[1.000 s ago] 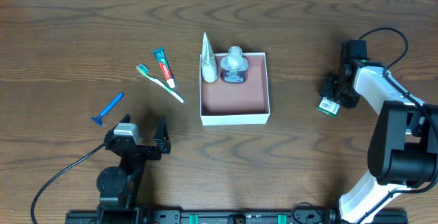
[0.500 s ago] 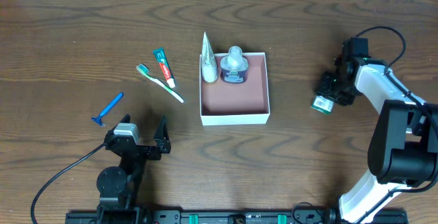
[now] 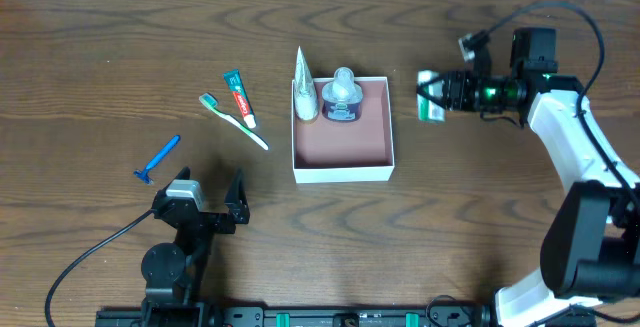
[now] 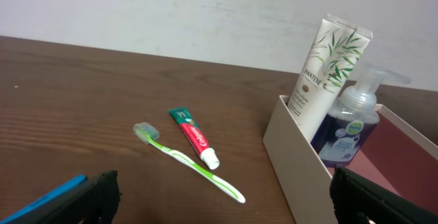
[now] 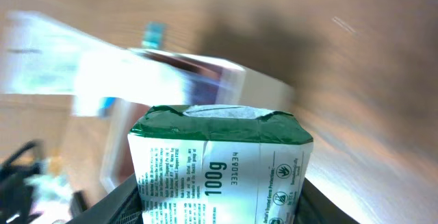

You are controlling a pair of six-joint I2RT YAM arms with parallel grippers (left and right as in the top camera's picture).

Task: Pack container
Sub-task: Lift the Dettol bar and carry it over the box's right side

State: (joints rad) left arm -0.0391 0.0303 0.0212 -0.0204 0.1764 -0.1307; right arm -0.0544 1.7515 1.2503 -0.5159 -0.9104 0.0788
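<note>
A dark wood-grain table point(image 3: 120, 37) fills our overhead view, with a pale wall behind it in the left wrist view. The container point(image 3: 343, 175) sits near the table's centre. A white tube point(image 3: 304, 91) stands in its 11 o'clock corner, with a clear pump bottle point(image 3: 342, 97) just beside it along the 12 o'clock wall. The rest of the pinkish floor is bare.

At 9 o'clock from the container, apart from it, we see a toothpaste tube point(image 3: 238, 98) and a toothbrush point(image 3: 233, 120) lying side by side. A blue razor point(image 3: 158, 159) lies farther out toward 8 o'clock.

The right gripper point(image 3: 443, 91) reaches in from 3 o'clock. Its jaws are partly closed and clamped on a green-and-white packet point(image 3: 430, 110), which is outside the container at about 2 o'clock from it. The right wrist view is blurred beyond the packet.

The left gripper point(image 3: 210, 189) rests at 7 o'clock, jaws spread wide and holding nothing.
</note>
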